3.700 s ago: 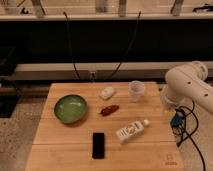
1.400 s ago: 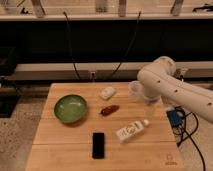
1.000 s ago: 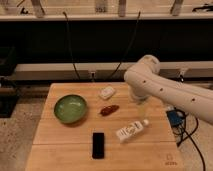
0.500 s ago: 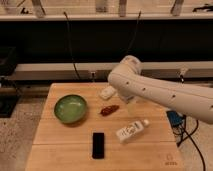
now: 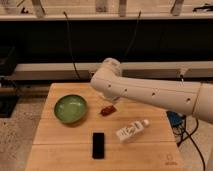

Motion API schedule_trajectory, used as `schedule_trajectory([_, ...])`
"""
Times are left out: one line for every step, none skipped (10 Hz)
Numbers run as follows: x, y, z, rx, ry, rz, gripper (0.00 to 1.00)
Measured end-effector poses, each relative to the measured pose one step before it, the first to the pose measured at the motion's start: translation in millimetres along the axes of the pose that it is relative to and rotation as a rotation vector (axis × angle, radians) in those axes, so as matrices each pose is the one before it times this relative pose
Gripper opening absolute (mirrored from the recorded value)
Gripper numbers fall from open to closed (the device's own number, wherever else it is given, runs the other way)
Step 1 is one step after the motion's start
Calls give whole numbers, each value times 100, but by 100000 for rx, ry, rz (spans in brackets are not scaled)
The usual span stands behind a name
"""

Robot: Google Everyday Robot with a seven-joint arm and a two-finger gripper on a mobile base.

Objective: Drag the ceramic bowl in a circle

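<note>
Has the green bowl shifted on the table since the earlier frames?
No. The ceramic bowl sits at the same spot up-left of the black phone; only the arm swung left toward it, its pincer hidden from view.

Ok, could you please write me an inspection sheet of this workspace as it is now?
Surface: wooden table, light, level.
Job's things: ceramic bowl, upright, on the table's left; nothing touches it.
Clutter: black phone, lying bottle, red-brown item right of the bowl.
Pincer: not visible; white arm reaches in from the right, its rounded end above the table's back, right of the bowl.
Cables: two dark cables hang behind; more at the right near the floor.
Surroundings: dark wall, pale ledge, speckled floor.
</note>
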Motion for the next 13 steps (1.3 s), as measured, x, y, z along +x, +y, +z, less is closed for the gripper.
schedule_trajectory([-386, -200, 239, 140, 410, -2399, 80])
schedule_trajectory([-515, -160, 266, -26, 20, -1465, 80])
schedule_trajectory([-1397, -599, 499, 539, -360, -2586, 80])
schedule_trajectory([-907, -489, 322, 433, -354, -2263, 80])
schedule_trajectory([-1201, -685, 519, 986, -906, -5449, 80])
schedule_trajectory([-226, -97, 326, -194, -70, -2683, 80])
schedule_trajectory([-144, -18, 282, -234, -226, -747, 80])
schedule_trajectory([-341, -96, 374, -166, -99, -800, 80])
schedule_trajectory([-1111, -414, 865, 220, -695, -1687, 80])
schedule_trajectory([-1479, -721, 811, 250, -1015, -3340, 80])
schedule_trajectory([-586, -406, 303, 457, -804, -2158, 80])
schedule_trajectory([-314, 61, 405, -341, -441, -1917, 80])
schedule_trajectory([-108, 103, 340, -219, -264, -1328, 80])
